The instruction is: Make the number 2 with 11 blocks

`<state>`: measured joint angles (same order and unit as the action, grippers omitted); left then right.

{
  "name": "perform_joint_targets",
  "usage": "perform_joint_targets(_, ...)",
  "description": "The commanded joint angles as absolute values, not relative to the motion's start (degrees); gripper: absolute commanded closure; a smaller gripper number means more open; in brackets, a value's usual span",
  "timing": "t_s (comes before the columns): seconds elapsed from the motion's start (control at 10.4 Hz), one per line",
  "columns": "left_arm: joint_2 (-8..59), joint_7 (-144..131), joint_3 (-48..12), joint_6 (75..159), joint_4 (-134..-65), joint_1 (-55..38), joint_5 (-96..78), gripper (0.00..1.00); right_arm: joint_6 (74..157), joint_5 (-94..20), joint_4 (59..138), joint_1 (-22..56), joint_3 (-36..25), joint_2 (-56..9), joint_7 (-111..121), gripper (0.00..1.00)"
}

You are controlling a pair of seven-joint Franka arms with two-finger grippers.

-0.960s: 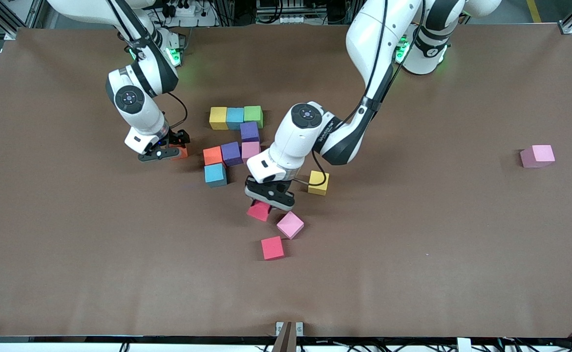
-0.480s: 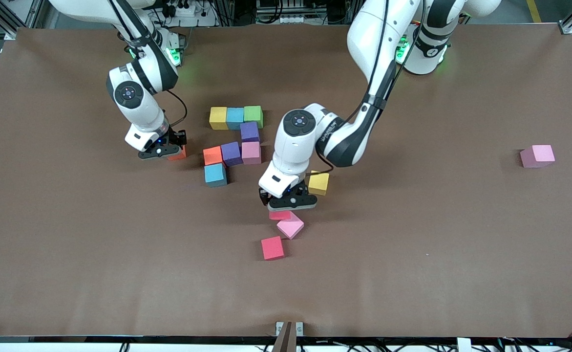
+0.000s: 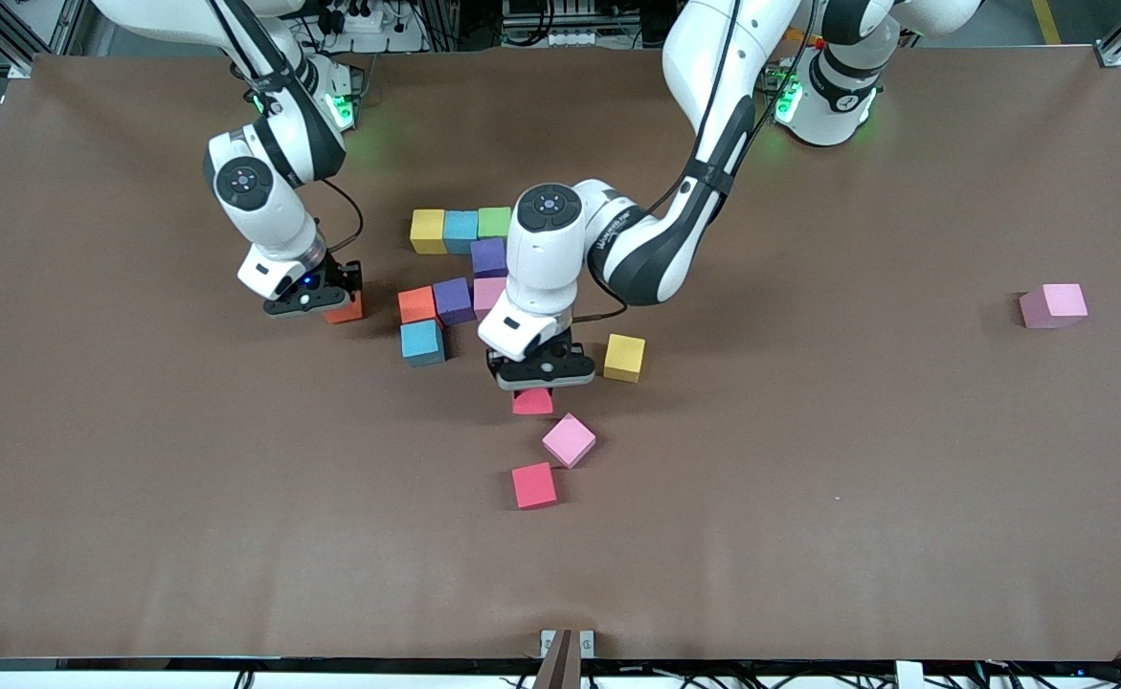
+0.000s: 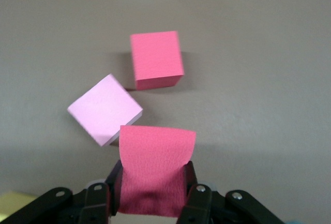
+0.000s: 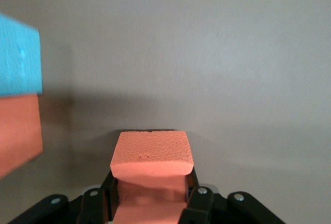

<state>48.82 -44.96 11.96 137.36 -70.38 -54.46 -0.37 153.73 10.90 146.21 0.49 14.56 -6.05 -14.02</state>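
Eight blocks [image 3: 453, 300] form the number 2's [image 3: 459, 268] upper part, three remain; the left gripper [image 3: 532, 375] clamps a red cube [image 3: 532, 401], the right gripper [image 3: 311, 304] an orange cube [image 3: 346, 310], beside the partial digit.

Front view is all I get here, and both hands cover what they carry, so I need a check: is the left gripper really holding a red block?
Observer: Yes. In the left wrist view the left gripper has its fingers shut on a red block.
Operator: And the right one?
Observer: The right gripper is shut on an orange block, squeezed between its fingers.
Operator: What lies under the left gripper's block?
Observer: Bare table, with a pink block and another red block close by on the mat.
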Motion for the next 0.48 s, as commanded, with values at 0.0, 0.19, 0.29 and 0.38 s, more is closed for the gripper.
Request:
perform_joint_targets(0.0,47.64,-32.65,10.73,136.49,-70.49,-54.67,0.53,1.00,145.42,8.97,138.38,-0.09,14.85,-5.45,-12.48,1.00)
perform_joint_targets(0.19,46.85,-23.86,9.06,137.11,-70.58,-54.23,-0.60,1.00,137.06,6.26,129.07,1.31,14.77,-7.90,-12.48,1.00)
perform_joint_targets(0.29,46.58,-19.99,9.05,137.11,-70.75,-54.14,-2.62,1.00,133.54,5.02,124.59,2.01,14.68,-9.74,-12.83,1.00)
perform_joint_targets(0.38,45.71,-15.51,9.14,137.02,-70.84,-53.97,-4.90,1.00,131.07,4.23,121.06,2.80,14.68,-11.50,-13.35,1.00)
